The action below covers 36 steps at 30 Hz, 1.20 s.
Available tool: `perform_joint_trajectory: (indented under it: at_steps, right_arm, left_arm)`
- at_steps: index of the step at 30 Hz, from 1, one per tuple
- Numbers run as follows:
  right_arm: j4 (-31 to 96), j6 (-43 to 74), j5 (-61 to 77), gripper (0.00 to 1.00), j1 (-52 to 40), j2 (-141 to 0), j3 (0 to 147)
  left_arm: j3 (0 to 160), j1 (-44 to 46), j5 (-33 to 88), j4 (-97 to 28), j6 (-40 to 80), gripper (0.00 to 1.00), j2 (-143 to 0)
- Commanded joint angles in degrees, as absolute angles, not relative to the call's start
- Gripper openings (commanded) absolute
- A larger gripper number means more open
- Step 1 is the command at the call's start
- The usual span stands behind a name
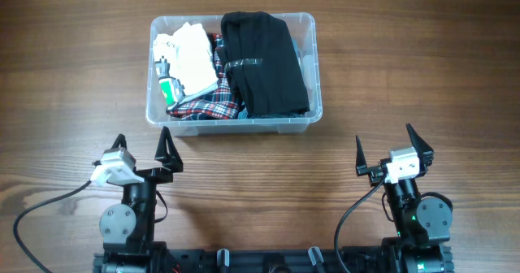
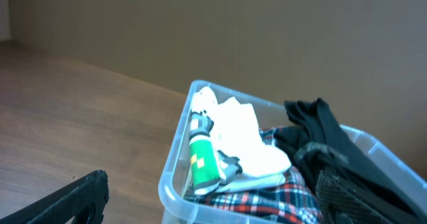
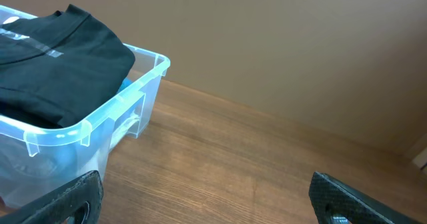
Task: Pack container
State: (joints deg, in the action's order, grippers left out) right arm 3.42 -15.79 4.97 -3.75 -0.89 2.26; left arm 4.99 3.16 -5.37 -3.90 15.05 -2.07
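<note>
The clear plastic container [image 1: 307,29] stands at the far middle of the wooden table. It holds folded black clothing [image 1: 264,62], a white folded cloth [image 1: 193,58], a red plaid cloth [image 1: 213,106] and a green-and-white tube [image 1: 170,82]. The left wrist view shows the container [image 2: 175,187], the tube [image 2: 202,161] and the plaid cloth [image 2: 267,201]. The right wrist view shows the container's corner [image 3: 150,67] with the black clothing [image 3: 60,57]. My left gripper [image 1: 144,149] is open and empty, near of the container's left end. My right gripper [image 1: 388,149] is open and empty, near and right of it.
Both arm bases sit at the table's near edge, with cables [image 1: 49,204] trailing from them. Bare wooden tabletop [image 1: 422,70] lies around the container on all sides.
</note>
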Motion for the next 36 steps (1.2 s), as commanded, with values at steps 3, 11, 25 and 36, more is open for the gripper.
perform_joint_trajectory:
  at_steps: [3, 11, 25, 36]
  right_arm:
    - [3.0, -16.5, 5.9, 1.00, -3.4, -0.3, 1.8]
    - [3.0, -16.5, 5.9, 1.00, -3.4, -0.3, 1.8]
    - [3.0, -16.5, 5.9, 1.00, -3.4, -0.3, 1.8]
    - [3.0, -16.5, 5.9, 1.00, -3.4, -0.3, 1.8]
  left_arm:
    - [2.1, 1.7, -3.0, -4.3, 12.4, 1.00, -0.4]
    - [0.3, 1.7, -2.4, -3.9, 12.2, 1.00, -0.1]
    - [0.3, 1.7, -2.4, -3.9, 12.2, 1.00, -0.2]
    - [0.3, 1.7, -2.4, -3.9, 12.2, 0.99, -0.2]
